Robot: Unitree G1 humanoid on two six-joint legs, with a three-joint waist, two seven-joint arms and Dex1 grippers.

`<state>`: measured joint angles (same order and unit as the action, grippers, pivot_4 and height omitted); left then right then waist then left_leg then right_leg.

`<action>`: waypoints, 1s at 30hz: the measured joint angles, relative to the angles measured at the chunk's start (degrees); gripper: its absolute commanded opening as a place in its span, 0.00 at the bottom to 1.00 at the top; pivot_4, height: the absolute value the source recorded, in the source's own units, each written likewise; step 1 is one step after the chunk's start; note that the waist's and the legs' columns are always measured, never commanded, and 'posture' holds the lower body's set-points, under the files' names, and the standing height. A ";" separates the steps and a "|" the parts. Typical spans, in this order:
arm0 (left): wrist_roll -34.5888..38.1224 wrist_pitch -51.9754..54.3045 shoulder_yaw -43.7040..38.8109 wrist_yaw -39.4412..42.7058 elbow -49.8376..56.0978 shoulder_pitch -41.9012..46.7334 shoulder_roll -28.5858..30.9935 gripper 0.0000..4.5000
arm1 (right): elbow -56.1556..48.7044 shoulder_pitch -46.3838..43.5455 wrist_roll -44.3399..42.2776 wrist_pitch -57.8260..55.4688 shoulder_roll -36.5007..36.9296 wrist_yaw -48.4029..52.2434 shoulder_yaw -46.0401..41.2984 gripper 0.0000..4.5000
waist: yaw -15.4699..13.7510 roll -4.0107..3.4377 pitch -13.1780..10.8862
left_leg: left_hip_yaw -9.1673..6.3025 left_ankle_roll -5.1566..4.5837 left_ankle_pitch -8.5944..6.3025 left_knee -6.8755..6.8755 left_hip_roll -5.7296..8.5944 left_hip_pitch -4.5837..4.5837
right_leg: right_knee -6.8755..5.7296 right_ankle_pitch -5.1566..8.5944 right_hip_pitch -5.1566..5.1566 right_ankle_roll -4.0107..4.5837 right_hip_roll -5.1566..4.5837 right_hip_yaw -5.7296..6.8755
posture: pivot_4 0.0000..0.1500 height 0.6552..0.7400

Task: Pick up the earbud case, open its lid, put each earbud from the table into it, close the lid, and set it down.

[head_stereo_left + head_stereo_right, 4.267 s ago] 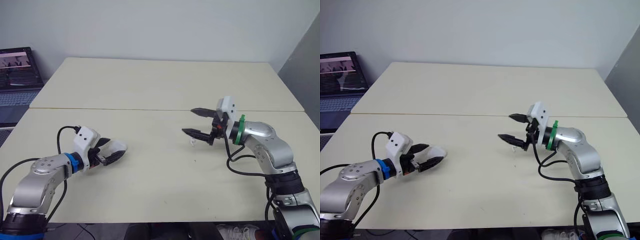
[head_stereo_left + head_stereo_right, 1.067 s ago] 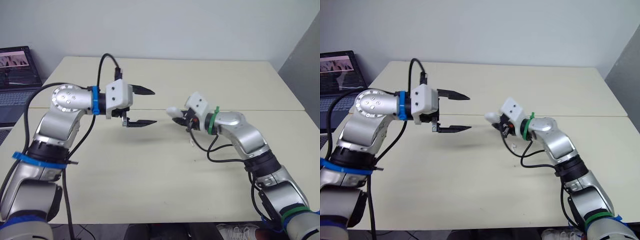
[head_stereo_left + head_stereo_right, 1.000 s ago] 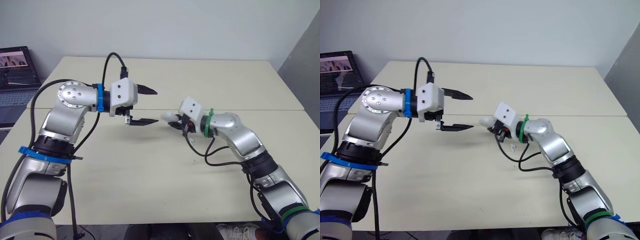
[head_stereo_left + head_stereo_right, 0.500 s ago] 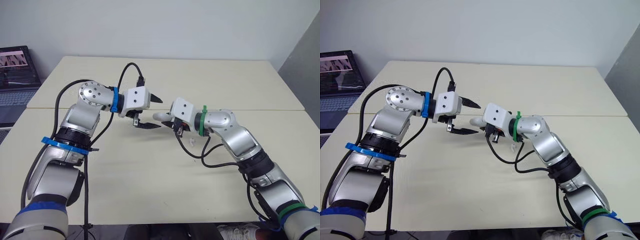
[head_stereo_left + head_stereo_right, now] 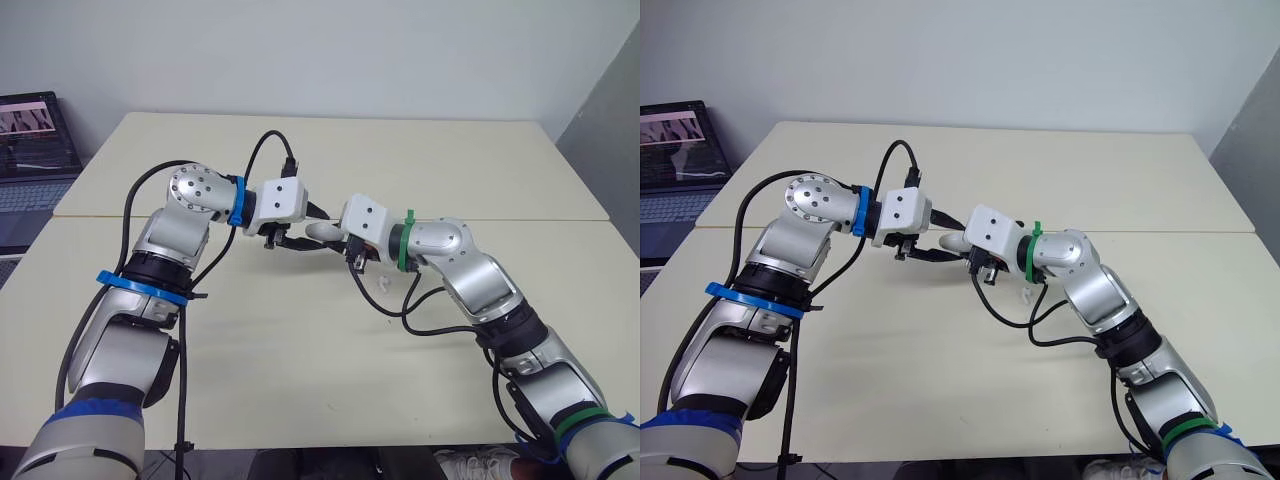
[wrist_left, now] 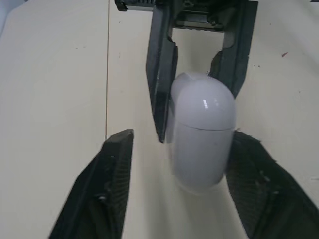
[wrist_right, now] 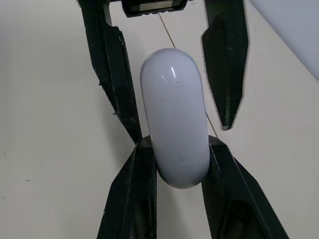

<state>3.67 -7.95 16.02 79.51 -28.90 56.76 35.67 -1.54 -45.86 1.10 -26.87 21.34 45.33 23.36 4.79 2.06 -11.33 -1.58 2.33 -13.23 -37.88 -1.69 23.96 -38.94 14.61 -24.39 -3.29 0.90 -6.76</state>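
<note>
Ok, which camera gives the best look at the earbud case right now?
The right wrist view: the earbud case sits central and whole, pinched at one end by the right gripper. The left wrist view shows it large too, with its lid seam. The head views show it small.

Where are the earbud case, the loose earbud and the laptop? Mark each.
earbud case [image 7: 174, 124]: right wrist view, middle of its shell.
earbud [image 5: 383, 284]: left eye view, its white body.
laptop [image 5: 38, 135]: left eye view, its screen.
</note>
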 measured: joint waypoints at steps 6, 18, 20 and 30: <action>0.02 -0.17 0.00 0.21 0.11 -0.12 -0.09 0.24 | 0.04 0.01 0.00 0.02 0.11 0.10 -0.23 0.18 | 0.00 0.00 0.00 | -0.01 0.00 0.00 0.00 0.00 0.00 | -0.01 0.00 0.00 0.00 0.00 0.00 | 1.00 1.00; 0.11 0.26 -0.01 1.03 0.12 -0.11 -0.37 0.24 | 0.51 0.14 0.02 1.56 0.75 0.77 -0.19 0.18 | 0.00 0.00 0.00 | -0.01 0.00 0.00 -0.01 0.00 0.00 | -0.01 0.00 0.00 0.00 0.00 0.00 | 1.00 1.00; 0.31 0.81 -0.02 1.32 0.16 -0.11 -0.35 0.24 | 0.56 0.27 0.02 1.92 0.77 0.81 -0.16 0.18 | 0.00 0.00 0.00 | -0.01 0.00 0.00 -0.01 0.00 0.00 | -0.01 0.00 0.00 0.00 0.00 0.00 | 1.00 1.00; 0.92 5.34 -0.42 2.65 1.80 -0.11 0.11 0.24 | 1.75 0.51 -0.02 6.44 1.29 1.06 0.25 0.18 | 0.00 0.00 0.00 | -0.01 0.00 0.00 -0.02 0.00 -0.01 | -0.02 0.00 0.00 0.00 0.00 0.00 | 1.00 1.00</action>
<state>4.59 -2.61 15.60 82.17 -27.10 56.65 35.78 0.21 -45.35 1.07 -20.42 22.63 46.39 23.61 4.79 2.06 -11.33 -1.59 2.33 -13.23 -37.90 -1.68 23.95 -38.96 14.60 -24.39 -3.28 0.90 -6.76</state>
